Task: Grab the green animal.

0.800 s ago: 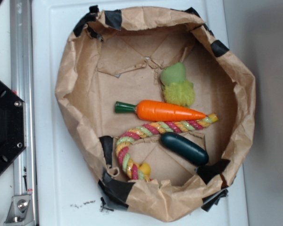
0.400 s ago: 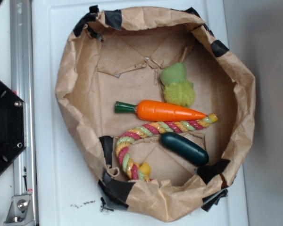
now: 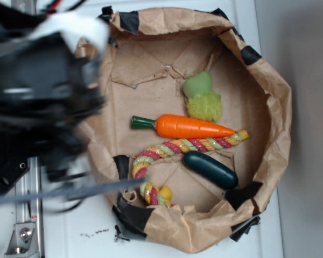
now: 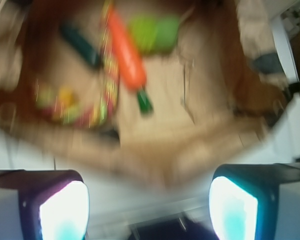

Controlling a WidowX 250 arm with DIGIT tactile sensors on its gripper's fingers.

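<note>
Right, my gripper [image 4: 149, 202] sits blurred at the left of the frame, jaws wide apart with nothing between them. The green animal [image 3: 202, 97] lies upper right inside the paper bag [image 3: 269, 140], just above the carrot [image 3: 185, 126]. I should descend straight over it, clear of the carrot.
</note>
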